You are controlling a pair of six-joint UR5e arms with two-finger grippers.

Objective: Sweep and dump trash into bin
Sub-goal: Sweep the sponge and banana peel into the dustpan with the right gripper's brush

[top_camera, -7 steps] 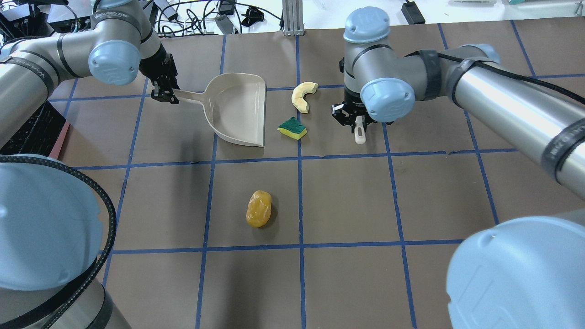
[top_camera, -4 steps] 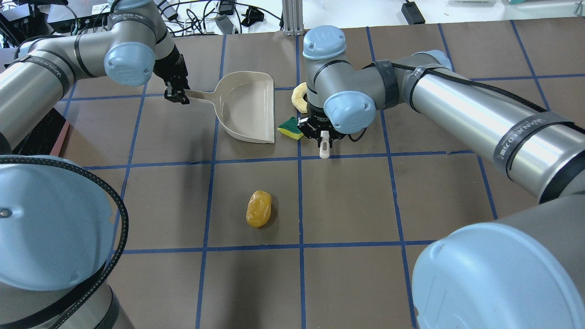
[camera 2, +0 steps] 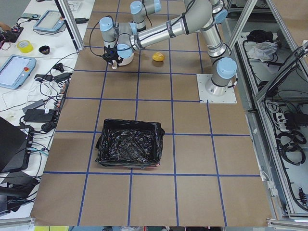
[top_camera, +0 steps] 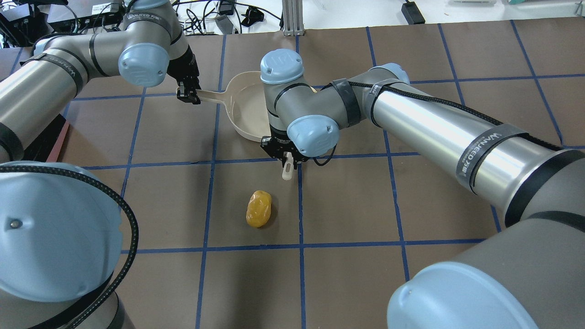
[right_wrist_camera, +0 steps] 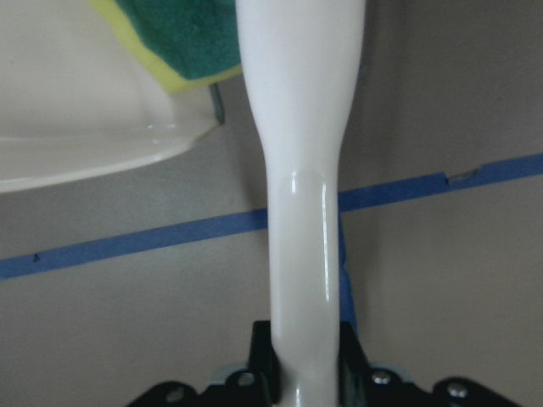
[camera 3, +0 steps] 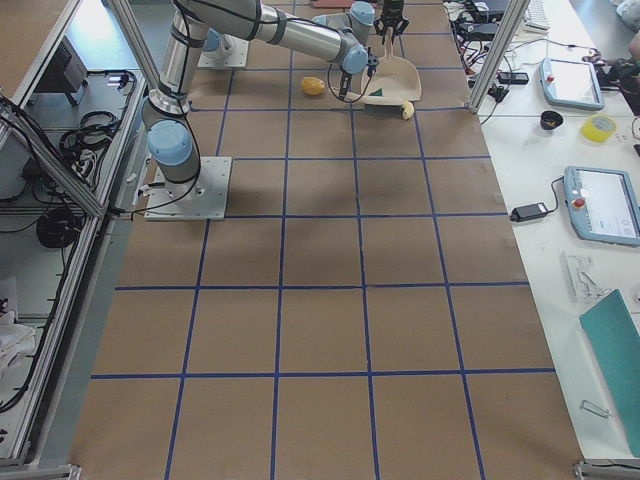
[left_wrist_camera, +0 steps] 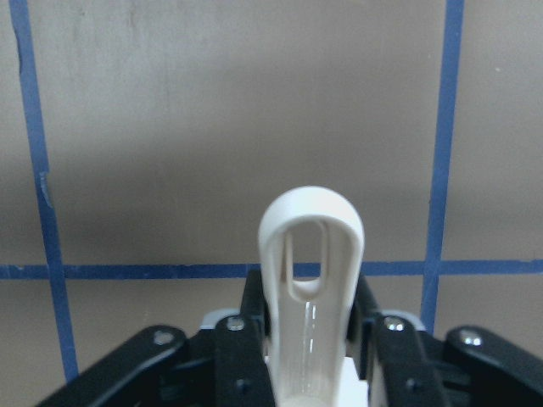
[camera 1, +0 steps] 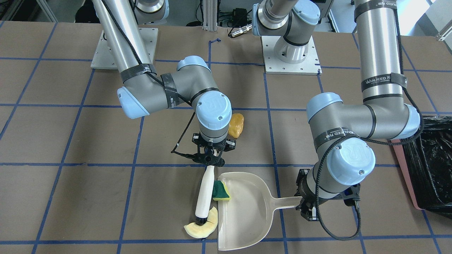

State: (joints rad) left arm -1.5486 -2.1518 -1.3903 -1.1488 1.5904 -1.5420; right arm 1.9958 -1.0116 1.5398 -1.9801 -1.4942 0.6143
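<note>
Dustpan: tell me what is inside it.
The green-and-yellow sponge chunk sits just over the dustpan lip; the cream slice lies outside. Overhead, the right arm covers the lip.

Light: bright, even, overhead.
Shadows: soft, faint.
Glare: streak on brush handle (right_wrist_camera: 310,246).
Blur: right wrist view, sponge chunk (right_wrist_camera: 182,42) at 11 o'clock.

dustpan (camera 1: 243,218): smooth plastic | bin (camera 1: 432,165) liner: glossy crinkled | table (camera 1: 70,134): matt paper

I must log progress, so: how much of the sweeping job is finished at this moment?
Done: the sponge sits on the dustpan's lip. In hand: the right gripper's brush touches the slice, on the table beside the dustpan, which the left gripper holds. Left: the lump, then dumping into the bin.
</note>
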